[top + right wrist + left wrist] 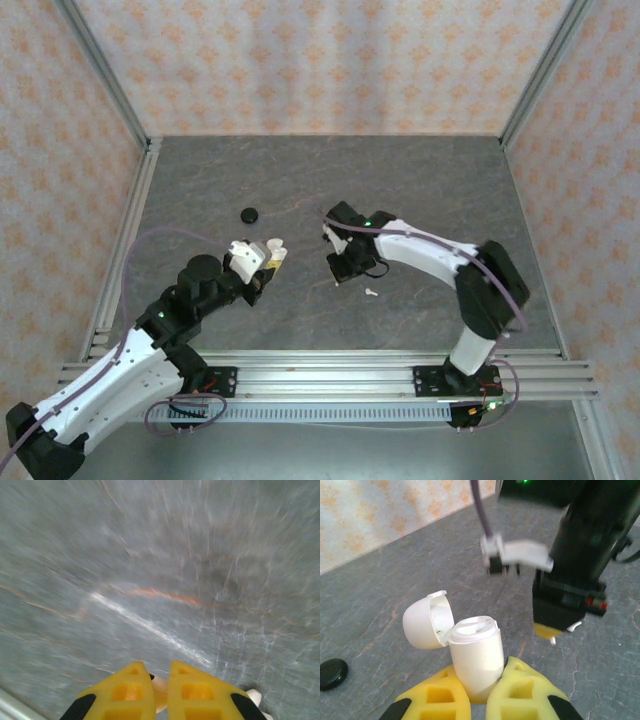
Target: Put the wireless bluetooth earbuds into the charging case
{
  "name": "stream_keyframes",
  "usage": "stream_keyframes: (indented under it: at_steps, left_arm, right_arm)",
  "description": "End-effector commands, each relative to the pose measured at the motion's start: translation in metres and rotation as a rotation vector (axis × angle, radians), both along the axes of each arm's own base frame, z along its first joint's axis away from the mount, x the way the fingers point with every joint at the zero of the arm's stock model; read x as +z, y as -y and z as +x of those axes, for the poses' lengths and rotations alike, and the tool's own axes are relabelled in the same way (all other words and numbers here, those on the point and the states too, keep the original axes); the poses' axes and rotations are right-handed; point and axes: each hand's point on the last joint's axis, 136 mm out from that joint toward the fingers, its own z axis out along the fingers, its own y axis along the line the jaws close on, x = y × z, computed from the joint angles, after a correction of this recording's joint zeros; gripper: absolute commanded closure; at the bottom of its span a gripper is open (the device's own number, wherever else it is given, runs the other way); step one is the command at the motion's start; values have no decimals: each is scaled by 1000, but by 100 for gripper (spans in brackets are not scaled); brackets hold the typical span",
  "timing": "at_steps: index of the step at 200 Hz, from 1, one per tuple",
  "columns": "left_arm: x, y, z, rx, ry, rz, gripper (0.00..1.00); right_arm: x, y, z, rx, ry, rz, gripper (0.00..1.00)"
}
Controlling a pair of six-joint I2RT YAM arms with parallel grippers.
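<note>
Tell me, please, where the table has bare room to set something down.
Bare: the far table strip behind the disc, and the right side past the right arm. Crowded: the middle, where the left pincer holds the case, the right pincer grips one earbud, and a loose earbud lies.

I log my left arm (105, 385) and right arm (430, 255) as white shells on black joints, purple cables (140, 245) looping off, yellow grid-moulded pads (437, 700), green light (368, 213) on the right.
</note>
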Motion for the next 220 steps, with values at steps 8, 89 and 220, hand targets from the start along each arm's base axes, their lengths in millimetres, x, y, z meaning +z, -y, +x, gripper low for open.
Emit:
stream_keyframes:
  at_steps: [8,89,220]
  left_arm:
    - [-9,-9,-2,46,-22,1,100]
    - [-15,-13,-3,60,-27,19,100]
    - [-17,-15,-8,64,-52,-4,100]
  right_arm:
    - [-24,22,-9,101,-59,-171,90]
    - [-38,32,-13,148,-105,-328,63]
    - [-15,13,-10,-10,-153,-177,64]
